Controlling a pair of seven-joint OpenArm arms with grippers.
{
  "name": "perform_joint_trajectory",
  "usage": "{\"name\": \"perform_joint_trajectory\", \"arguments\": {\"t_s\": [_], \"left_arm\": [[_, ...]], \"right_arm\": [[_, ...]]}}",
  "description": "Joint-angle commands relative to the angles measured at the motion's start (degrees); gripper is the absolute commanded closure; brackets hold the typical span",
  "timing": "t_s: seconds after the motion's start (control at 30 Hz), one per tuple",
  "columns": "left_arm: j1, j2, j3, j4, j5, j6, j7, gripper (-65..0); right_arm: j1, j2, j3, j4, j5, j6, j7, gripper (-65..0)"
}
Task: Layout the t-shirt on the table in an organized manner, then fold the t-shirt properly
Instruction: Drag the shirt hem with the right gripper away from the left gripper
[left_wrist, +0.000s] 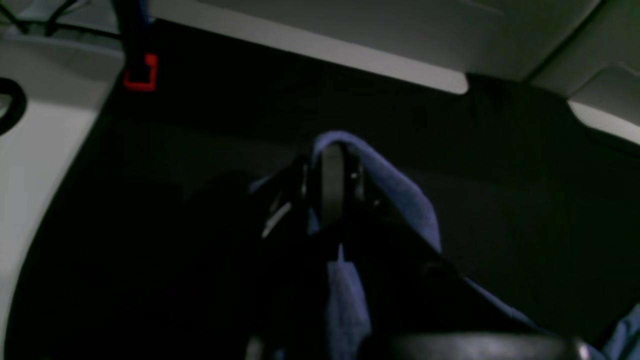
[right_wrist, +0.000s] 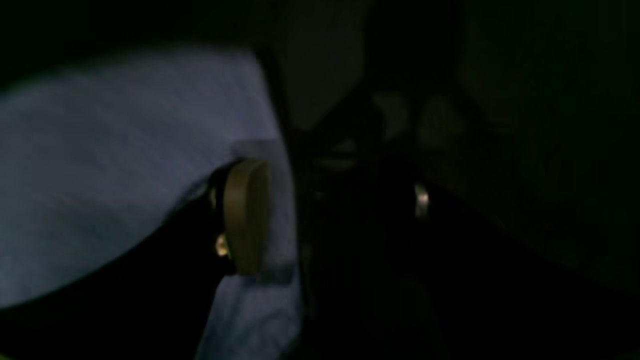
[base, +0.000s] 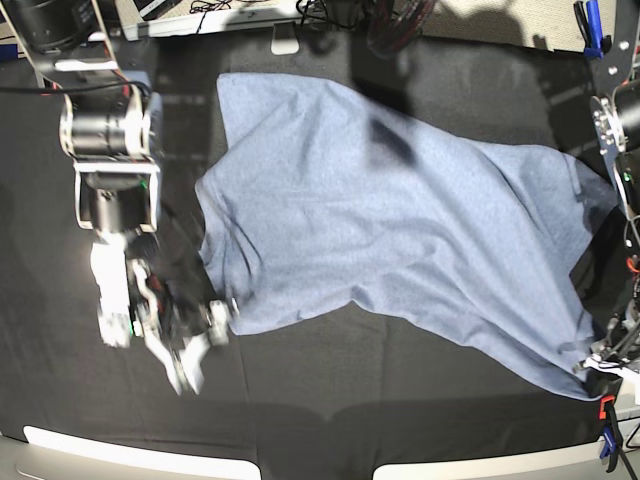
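T-shirt (base: 400, 240) spread across table (base: 300, 400), frame centre. Left gripper (left_wrist: 330, 190) at lower right pinching t-shirt hem. Right gripper (base: 195, 350) at lower left, jaws parted beside shirt edge.

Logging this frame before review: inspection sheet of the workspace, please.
Surface: table, black cloth, wrinkled.
Job's things: t-shirt spread but rumpled, not yet folded.
Clutter: nothing seen.
Grippers: left gripper shut on a t-shirt corner; right gripper open beside the shirt's opposite edge, blurred.
Cables: dark cables along the far edge.
Surroundings: clamp at the table's near corner; red-marked clamp in the left wrist view.
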Motion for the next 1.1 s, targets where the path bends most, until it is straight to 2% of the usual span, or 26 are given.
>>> {"name": "perform_joint_trajectory", "arguments": {"t_s": [0.0, 0.1, 0.2, 0.27, 0.33, 0.47, 0.63, 0.83, 1.07], "left_arm": [[-1.62, -1.09, -0.22, 1.05, -1.62, -0.26, -1.64, 0.0], [-0.9, -1.09, -0.22, 1.05, -1.79, -0.26, -1.7, 0.0], [-0.72, -1.11, -0.22, 1.05, -1.77, -0.24, -1.31, 0.0], [-0.74, -1.09, -0.22, 1.05, -1.79, -0.26, -1.25, 0.0], [-0.74, -1.11, -0.22, 1.05, -1.77, -0.26, -1.25, 0.0], [-0.74, -1.11, -0.22, 1.05, -1.77, -0.26, -1.22, 0.0], [-0.74, -1.11, -0.22, 1.05, -1.77, -0.26, -1.07, 0.0], [-0.74, -1.11, -0.22, 1.05, -1.77, -0.26, -1.05, 0.0], [-0.74, -1.11, -0.22, 1.05, -1.75, -0.26, -0.44, 0.0]], "right_arm": [[2.62, 0.13, 0.13, -0.79, -0.11, -0.5, 0.66, -33.8], [2.58, -0.24, 0.13, -4.72, -0.09, -0.11, 2.23, -33.8], [2.54, -1.18, 0.13, -6.56, 1.05, 2.47, 2.08, -33.4], [2.6, -2.03, 0.13, -6.58, 2.36, 3.1, 1.44, -30.0], [2.75, -2.91, 0.13, -6.58, 2.51, 3.3, 1.46, -22.9], [3.28, -3.72, 0.13, -6.51, 2.01, 3.37, 2.4, 0.0], [5.68, -3.65, 0.15, -6.43, -0.61, 3.32, 3.8, 0.0], [11.26, -3.67, 0.15, -6.43, -4.28, 3.21, 9.92, 0.0], [15.26, -3.67, 0.13, -6.45, -4.66, 2.86, 10.12, 0.0]]}}
